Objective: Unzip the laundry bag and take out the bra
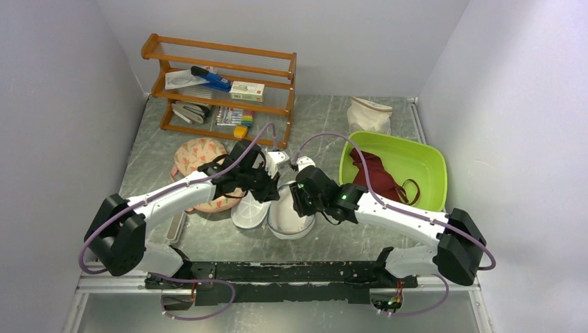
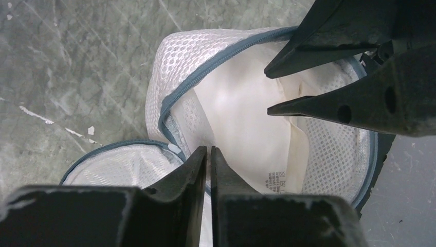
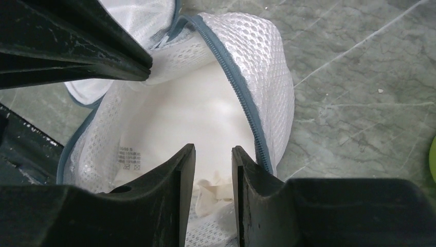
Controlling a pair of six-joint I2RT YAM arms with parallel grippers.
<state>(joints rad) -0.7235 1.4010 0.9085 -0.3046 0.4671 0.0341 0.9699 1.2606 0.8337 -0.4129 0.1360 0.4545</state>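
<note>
Top external: arms hide laundry bag [image 1: 281, 216] middle (zipper unreadable).

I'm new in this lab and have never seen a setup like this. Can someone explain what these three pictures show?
These are two robot arms bolted to a table. One picture looks down from above. The other two come from small cameras on each wrist, so the dark wedges in them are the robot's own fingers. Between the arms lies a white mesh laundry bag, unzipped, its two halves spread apart. The left gripper seems to pinch its rim, and the right gripper is open inside it, holding nothing. A maroon cloth item lies in the green bin. Also there are a peach floral item, a wooden rack and a cream sack.
</note>
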